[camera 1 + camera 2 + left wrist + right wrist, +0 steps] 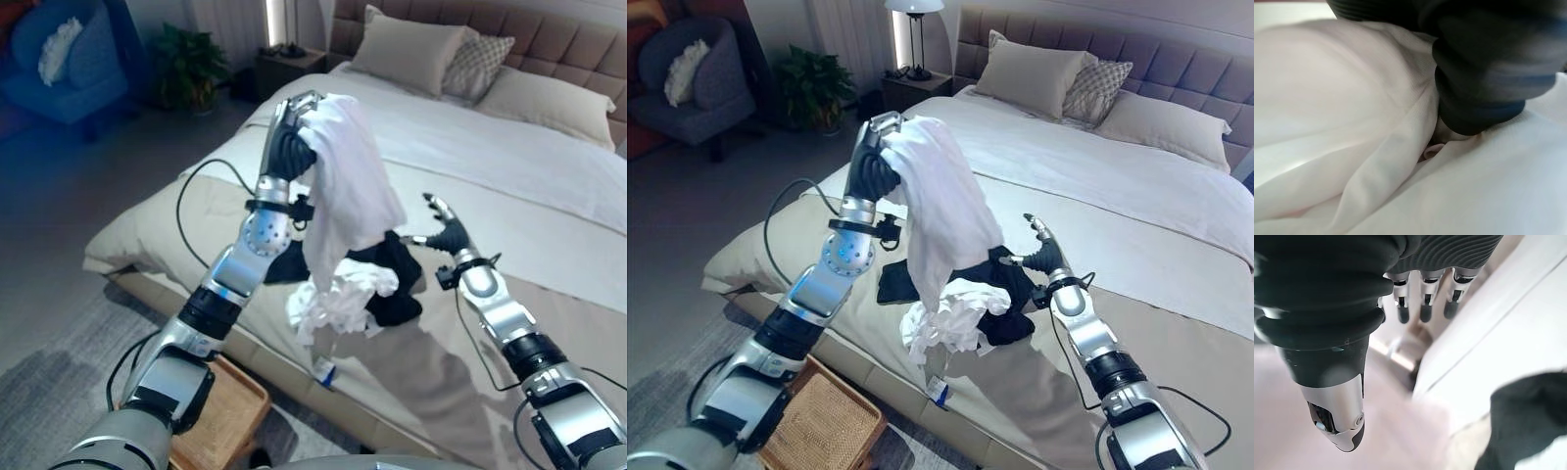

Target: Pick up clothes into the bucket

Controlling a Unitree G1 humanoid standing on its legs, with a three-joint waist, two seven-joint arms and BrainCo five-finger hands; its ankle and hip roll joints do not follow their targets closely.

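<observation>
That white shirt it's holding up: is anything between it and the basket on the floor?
Yes, the edge of the bed. The left hand holds the white shirt above the bed's edge; the wicker basket sits below, its opening uncovered.

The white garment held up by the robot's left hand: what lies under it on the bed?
Under the white garment, a crumpled white cloth rests on dark clothes on the bed. The left hand grips the garment. How far the dark clothes extend is hidden.

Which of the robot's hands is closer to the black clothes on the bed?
The right. The right hand hovers open just beside the black clothes, higher than the pile. The left hand is raised well above them, its fingers curled on a white garment that hangs down.
</observation>
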